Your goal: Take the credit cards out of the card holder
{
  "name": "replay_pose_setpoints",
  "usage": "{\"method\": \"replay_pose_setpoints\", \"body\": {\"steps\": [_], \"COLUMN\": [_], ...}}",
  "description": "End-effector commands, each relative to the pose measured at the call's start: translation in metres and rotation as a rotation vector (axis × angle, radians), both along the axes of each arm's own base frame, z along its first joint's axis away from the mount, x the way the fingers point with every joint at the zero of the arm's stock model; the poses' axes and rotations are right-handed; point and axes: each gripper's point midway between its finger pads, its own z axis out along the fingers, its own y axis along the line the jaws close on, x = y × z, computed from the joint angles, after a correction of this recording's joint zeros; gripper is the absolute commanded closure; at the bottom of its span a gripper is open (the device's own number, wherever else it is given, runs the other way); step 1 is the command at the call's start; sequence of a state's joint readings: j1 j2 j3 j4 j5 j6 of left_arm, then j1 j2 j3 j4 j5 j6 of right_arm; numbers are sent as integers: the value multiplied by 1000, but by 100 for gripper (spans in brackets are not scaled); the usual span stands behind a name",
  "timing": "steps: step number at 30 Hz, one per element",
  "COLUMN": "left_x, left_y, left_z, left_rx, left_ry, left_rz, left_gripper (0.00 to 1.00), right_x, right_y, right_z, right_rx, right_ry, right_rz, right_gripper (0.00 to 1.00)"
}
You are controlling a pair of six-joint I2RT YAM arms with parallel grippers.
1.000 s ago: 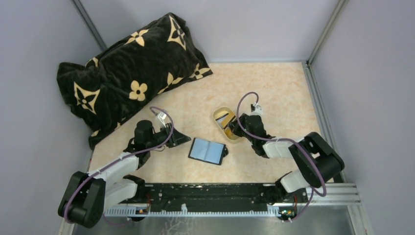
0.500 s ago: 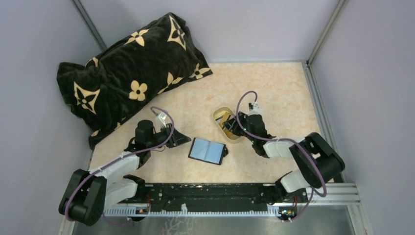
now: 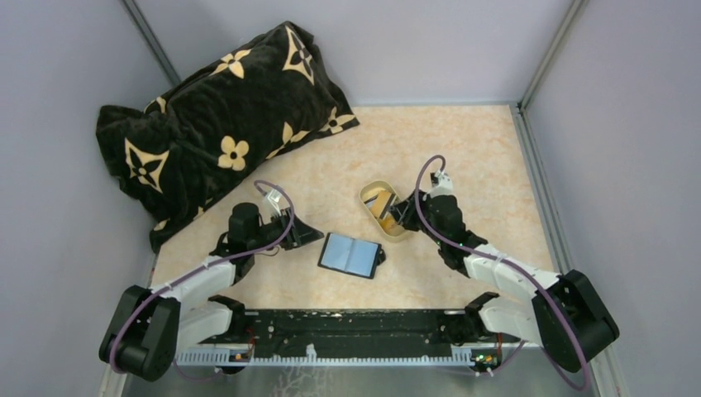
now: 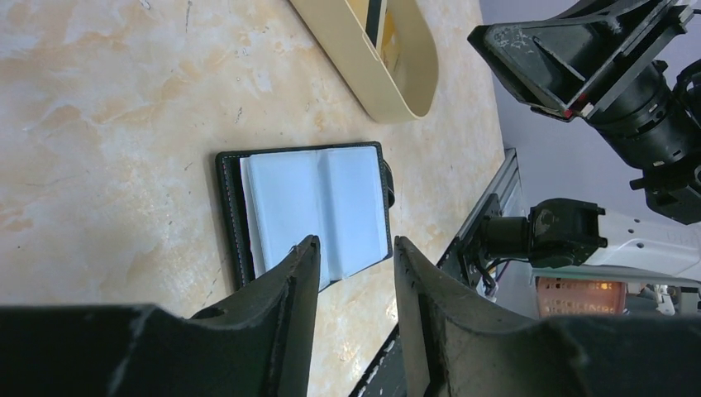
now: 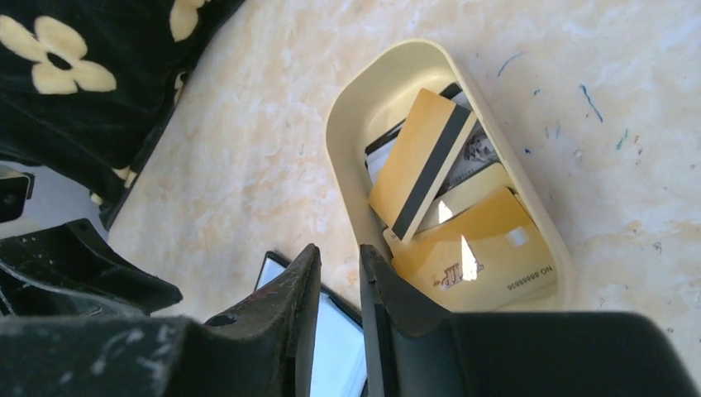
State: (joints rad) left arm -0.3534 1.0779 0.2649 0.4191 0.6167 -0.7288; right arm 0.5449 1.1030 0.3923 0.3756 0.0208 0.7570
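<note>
Left tool point(image 4: 354, 248) is released and empty, tips aimed at the flat black folding card holder point(image 4: 314, 207), which lies spread open on the bench point(image 3: 463, 165) just to its right, long axis running left to right in front of the cream oval tray point(image 5: 347, 107) of orange-yellow credit cards point(image 5: 422, 174). Right tool point(image 5: 337, 256), barely parted and empty, hangs at that tray's near end. I judge the left arm nearer.

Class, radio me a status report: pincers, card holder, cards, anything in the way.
Left pincer open, empty, by card holder. Right pincer open, empty, by tray. Holder lies open; credit cards in tray. Pillow well clear.
</note>
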Motion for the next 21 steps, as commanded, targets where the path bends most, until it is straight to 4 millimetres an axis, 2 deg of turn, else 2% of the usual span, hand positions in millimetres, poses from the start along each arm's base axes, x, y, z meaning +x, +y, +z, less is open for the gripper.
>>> {"method": "replay_pose_setpoints", "body": {"steps": [1, 3, 4, 6, 7, 10, 13, 16, 21], "left_x": [4, 3, 2, 2, 1, -1, -3, -7, -16], "left_y": [-4, -5, -6, -6, -5, -7, -8, -8, -16], "left_z": [8, 4, 0, -7, -11, -18, -23, -31, -49], "left_rx": [-13, -17, -16, -11, -7, -12, -8, 10, 50], "left_ry": [-40, -28, -20, -1, 10, 30, 36, 47, 73], "left_rz": [-19, -26, -28, -26, -26, -33, -32, -29, -50], "left_gripper": [55, 57, 68, 97, 100, 100, 100, 100, 100], "right_x": [-8, -20, -27, -44, -53, -82, -103, -113, -117], "right_y": [7, 20, 29, 44, 50, 61, 62, 59, 60], "right_z": [0, -6, -9, -17, -22, -41, -63, -78, -93], "right_rx": [-9, -14, -28, -65, -79, -84, -107, -108, -105], "right_ry": [-5, 10, 13, 30, 40, 87, 132, 171, 203], "right_rz": [53, 89, 112, 144, 159, 202, 215, 212, 218], "right_gripper": [82, 100, 100, 100, 100, 100, 100, 100, 100]}}
